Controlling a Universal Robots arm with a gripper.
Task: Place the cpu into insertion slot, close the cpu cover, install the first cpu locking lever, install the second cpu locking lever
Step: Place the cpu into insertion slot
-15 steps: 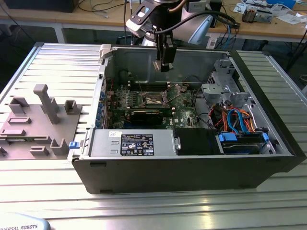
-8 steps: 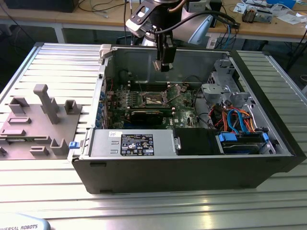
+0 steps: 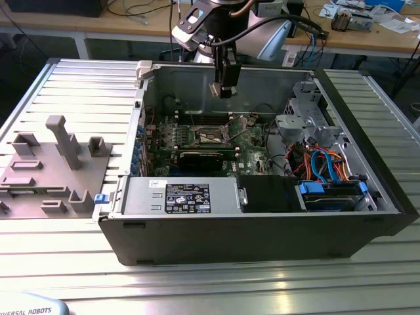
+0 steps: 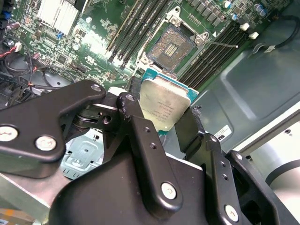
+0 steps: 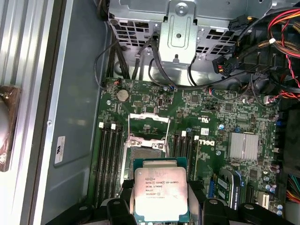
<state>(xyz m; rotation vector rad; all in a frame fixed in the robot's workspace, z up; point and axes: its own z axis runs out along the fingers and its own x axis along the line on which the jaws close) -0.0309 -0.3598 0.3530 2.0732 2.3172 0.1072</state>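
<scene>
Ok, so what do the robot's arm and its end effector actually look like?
The arm is silver-grey metal with rounded joints and a light blue cap, and a black cable loops beside it. The end effector is matte black: flat, angular link bars joined at pivots, with silver screw heads showing, ending in two narrow black fingers.

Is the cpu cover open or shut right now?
Open: the cpu cover is flipped back off the bare insertion slot; the gripper holds the cpu.
</scene>
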